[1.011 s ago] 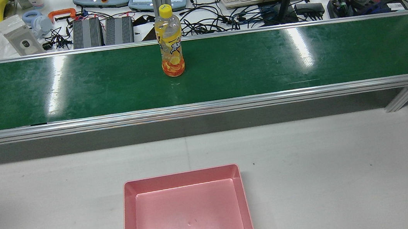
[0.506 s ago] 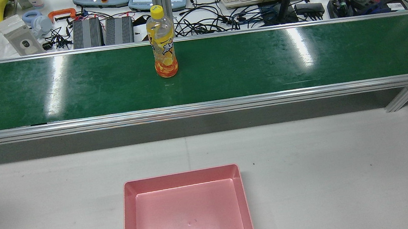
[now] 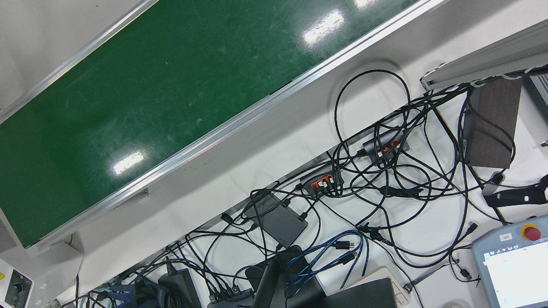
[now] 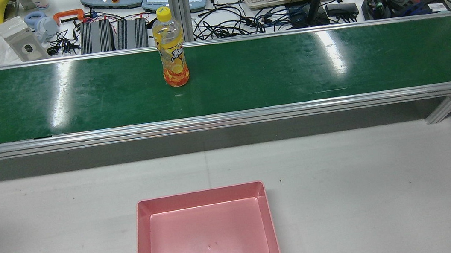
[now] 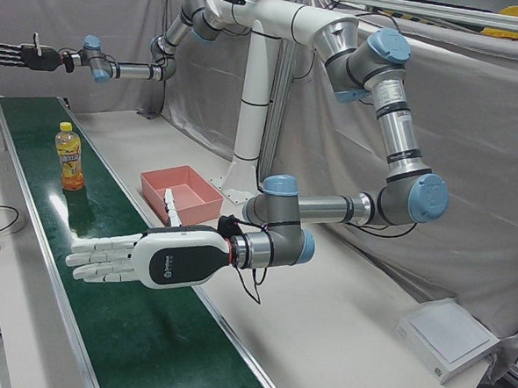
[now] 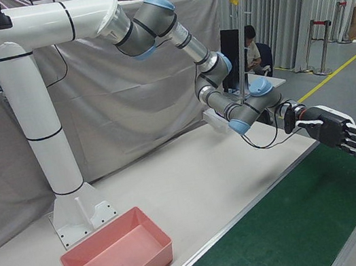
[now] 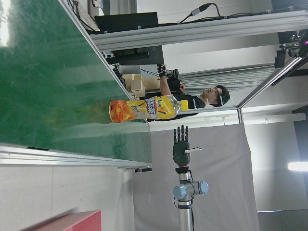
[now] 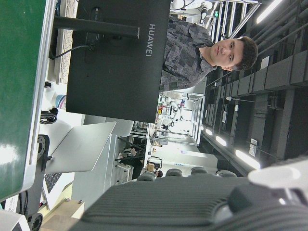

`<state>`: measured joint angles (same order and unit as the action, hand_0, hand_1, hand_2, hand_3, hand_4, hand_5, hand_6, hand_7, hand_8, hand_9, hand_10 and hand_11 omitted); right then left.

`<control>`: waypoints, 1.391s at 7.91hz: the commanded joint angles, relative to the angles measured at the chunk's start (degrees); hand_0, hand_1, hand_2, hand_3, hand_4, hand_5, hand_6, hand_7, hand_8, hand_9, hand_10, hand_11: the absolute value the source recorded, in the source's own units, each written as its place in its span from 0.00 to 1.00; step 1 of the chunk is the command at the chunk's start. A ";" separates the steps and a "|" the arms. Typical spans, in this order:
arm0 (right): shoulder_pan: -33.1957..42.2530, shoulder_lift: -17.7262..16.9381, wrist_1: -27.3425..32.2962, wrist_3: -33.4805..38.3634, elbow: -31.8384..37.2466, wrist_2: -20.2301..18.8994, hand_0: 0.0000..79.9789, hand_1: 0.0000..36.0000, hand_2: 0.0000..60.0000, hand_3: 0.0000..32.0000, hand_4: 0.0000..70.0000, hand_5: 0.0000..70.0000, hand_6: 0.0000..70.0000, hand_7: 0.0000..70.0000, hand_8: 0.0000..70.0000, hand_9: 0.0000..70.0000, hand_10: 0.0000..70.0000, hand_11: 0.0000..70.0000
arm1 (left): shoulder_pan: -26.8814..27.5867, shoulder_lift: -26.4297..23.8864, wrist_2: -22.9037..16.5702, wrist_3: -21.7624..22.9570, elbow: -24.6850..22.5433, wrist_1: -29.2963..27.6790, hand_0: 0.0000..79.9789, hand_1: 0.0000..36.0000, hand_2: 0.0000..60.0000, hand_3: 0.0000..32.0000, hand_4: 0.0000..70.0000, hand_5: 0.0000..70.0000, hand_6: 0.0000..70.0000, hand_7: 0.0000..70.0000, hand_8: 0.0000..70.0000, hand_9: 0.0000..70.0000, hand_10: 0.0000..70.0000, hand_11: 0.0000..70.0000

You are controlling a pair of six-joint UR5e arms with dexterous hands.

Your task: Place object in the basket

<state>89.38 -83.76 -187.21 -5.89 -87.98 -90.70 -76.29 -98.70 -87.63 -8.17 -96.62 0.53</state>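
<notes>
Green conveyor belt [image 4: 287, 67] carries the upright yellow-capped plastic juice bottle [image 4: 171, 49]; wrap your flat, spread-fingered left hand [image 5: 141, 259] around mid-body (right hand [image 6: 340, 134] likewise splayed, empty).

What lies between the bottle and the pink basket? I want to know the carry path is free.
In the rear view, only bare green belt, the conveyor's aluminium side rail and bare white table separate the bottle from the pink basket.

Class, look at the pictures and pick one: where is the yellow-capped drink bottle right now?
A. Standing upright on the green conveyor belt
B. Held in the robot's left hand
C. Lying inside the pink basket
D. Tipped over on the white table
A: the bottle stands upright on the green conveyor belt, while the pink basket holds nothing and both hands are open.
</notes>
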 commanded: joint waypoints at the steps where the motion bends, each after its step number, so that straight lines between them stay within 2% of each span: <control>1: 0.00 0.00 0.00 0.00 0.00 0.00 0.00 0.00 0.00 0.00 0.00 0.00 0.00 0.00 0.00 0.00 0.00 0.00 | 0.00 -0.44 0.00 0.00 0.03 0.00 0.57 0.28 0.00 0.00 0.00 0.03 0.00 0.00 0.00 0.01 0.08 0.13; 9: 0.00 0.00 0.00 0.00 0.00 0.00 0.00 0.00 0.00 0.00 0.00 0.00 0.00 0.00 0.00 0.00 0.00 0.00 | 0.00 -0.35 0.00 0.00 -0.06 0.00 0.57 0.27 0.00 0.00 0.00 0.03 0.00 0.00 0.00 0.01 0.08 0.13; 11: 0.09 0.00 0.00 0.00 0.00 0.00 0.00 0.00 0.00 0.00 0.00 0.00 0.00 0.00 0.00 0.00 0.00 0.00 | 2.53 -0.61 0.00 0.00 -0.06 0.00 0.58 0.27 0.00 0.00 0.00 0.02 0.00 0.00 0.00 0.00 0.10 0.16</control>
<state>89.38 -83.76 -187.21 -5.89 -87.98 -90.70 -76.20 -99.13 -87.63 -8.17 -96.68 0.53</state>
